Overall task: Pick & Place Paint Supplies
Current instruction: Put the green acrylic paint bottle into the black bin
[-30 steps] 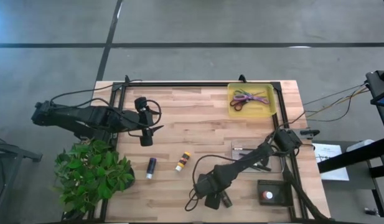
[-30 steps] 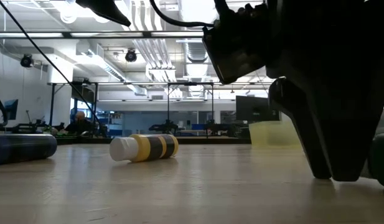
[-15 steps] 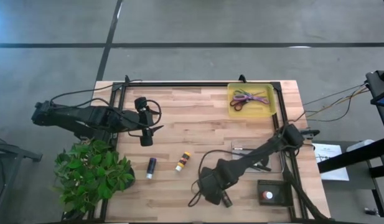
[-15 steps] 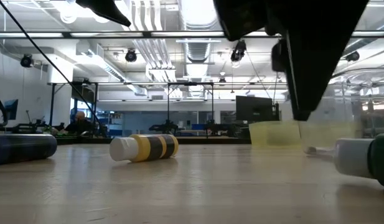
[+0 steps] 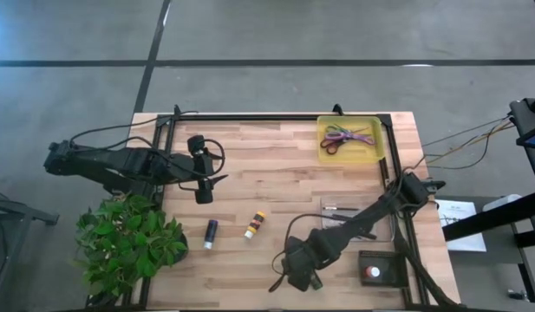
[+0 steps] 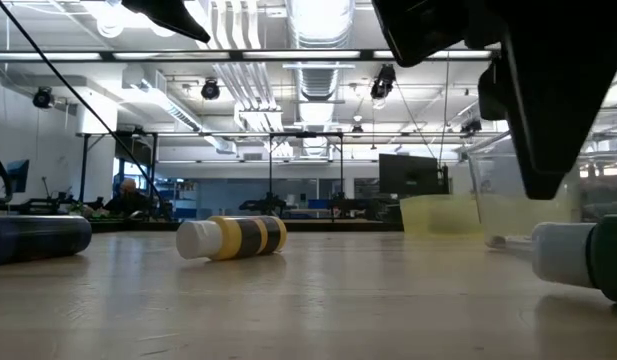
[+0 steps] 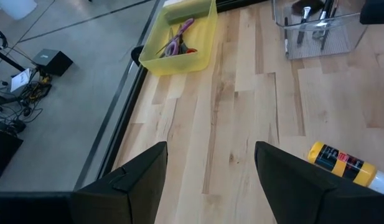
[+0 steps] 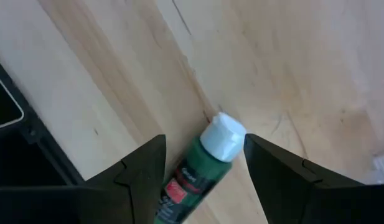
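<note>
A green paint bottle [image 8: 201,171] with a white cap [image 8: 224,135] lies on its side near the table's near edge; it also shows in the low view [image 6: 588,260]. My right gripper [image 8: 204,140] is open above it, a finger on either side, touching nothing; in the high view it is at the near middle [image 5: 302,276]. A yellow bottle [image 5: 254,224] and a purple bottle [image 5: 211,232] lie on the wood to the left. My left gripper [image 5: 203,192] is open and empty above the table's left part.
A yellow tray [image 5: 371,154] with scissors [image 5: 343,137] stands at the far right. A clear container [image 5: 336,206] with brushes stands at the right. A black box with a red bottle in it sits at the near right. A potted plant [image 5: 128,243] stands at the near left corner.
My right gripper has risen off the table and gone a little toward the near edge, over the green bottle. In the low view its finger stood on the wood beside the bottle a second ago and now hangs well above it.
</note>
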